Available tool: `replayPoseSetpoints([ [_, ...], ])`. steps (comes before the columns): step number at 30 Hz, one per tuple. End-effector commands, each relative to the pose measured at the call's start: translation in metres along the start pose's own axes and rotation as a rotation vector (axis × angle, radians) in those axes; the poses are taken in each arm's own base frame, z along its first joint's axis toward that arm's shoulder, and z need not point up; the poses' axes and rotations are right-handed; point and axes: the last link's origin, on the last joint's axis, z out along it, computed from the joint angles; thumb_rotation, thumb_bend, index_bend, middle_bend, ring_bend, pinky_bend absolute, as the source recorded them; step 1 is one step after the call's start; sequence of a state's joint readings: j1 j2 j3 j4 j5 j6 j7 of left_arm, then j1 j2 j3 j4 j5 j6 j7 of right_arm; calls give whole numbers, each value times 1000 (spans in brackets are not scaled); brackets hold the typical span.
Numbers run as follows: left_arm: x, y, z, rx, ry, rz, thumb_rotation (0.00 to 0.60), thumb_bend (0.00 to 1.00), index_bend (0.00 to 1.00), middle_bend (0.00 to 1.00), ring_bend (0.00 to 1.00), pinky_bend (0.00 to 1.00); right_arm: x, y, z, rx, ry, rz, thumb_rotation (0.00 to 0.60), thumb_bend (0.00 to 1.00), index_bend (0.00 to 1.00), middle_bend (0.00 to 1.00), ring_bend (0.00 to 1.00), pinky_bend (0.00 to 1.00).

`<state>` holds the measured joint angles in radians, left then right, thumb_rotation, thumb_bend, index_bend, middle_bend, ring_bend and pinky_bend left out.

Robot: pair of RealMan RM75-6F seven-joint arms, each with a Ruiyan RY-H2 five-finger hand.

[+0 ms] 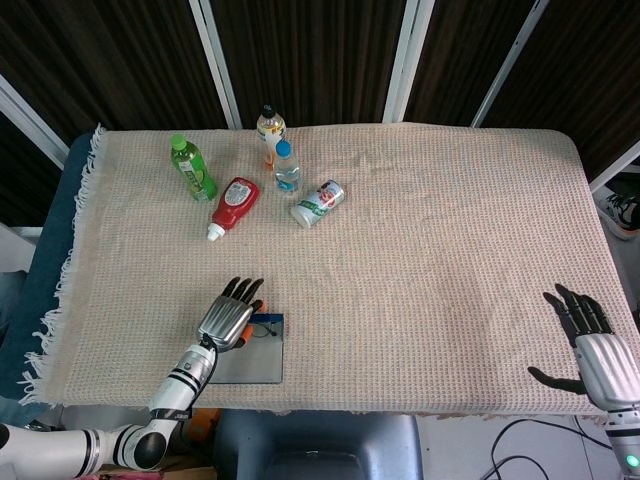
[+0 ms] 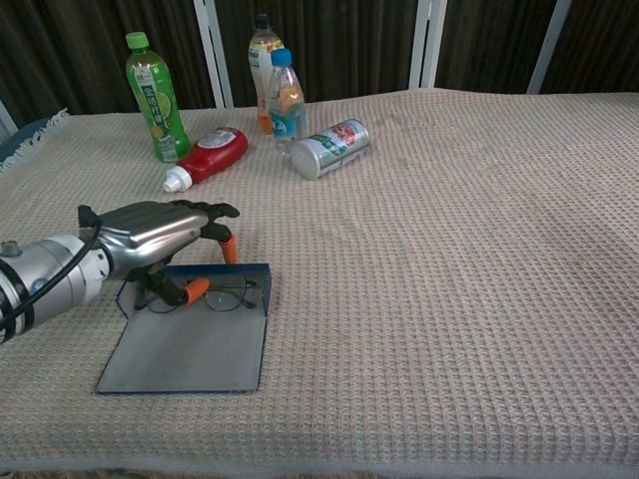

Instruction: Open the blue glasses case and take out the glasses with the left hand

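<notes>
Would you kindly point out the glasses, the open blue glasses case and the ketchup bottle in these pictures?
glasses (image 2: 232, 295): chest view, on the right lens rim.
blue glasses case (image 2: 190, 351): chest view, on the bare grey inside of the open flap.
ketchup bottle (image 2: 212, 156): chest view, on the red body, lying on its side.

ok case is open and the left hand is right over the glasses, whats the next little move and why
Probably close the thumb and fingers on the glasses frame. The blue glasses case lies flat open, the glasses still sit along its far edge, and the left hand is spread just above them, apparently not gripping yet.
</notes>
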<state>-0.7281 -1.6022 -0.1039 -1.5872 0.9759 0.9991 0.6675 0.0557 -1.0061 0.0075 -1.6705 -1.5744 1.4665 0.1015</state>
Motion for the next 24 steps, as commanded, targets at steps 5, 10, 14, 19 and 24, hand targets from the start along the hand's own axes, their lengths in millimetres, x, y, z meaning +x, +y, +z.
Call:
replayPoseSetpoints([
  [5,2,-3,0,2,4,-5,600,447,362,0,0,0,-1,-1,1,0,-4,-4,600,176,0,0,0,0],
  [10,1,-3,2,6,-2,-4,600,456,382,0,0,0,0,-1,0,-1,1,0,600,176,0,0,0,0],
  [14,1,-4,3,8,3,6,600,459,399,0,0,0,0,0,0,-3,3,2,600,176,0,0,0,0],
  [19,0,-3,3,9,5,5,600,460,423,0,0,0,0,0,0,-3,1,3,600,176,0,0,0,0],
  [24,0,-3,3,11,8,4,600,458,437,0,0,0,1,0,0,-5,5,5,600,176,0,0,0,0],
])
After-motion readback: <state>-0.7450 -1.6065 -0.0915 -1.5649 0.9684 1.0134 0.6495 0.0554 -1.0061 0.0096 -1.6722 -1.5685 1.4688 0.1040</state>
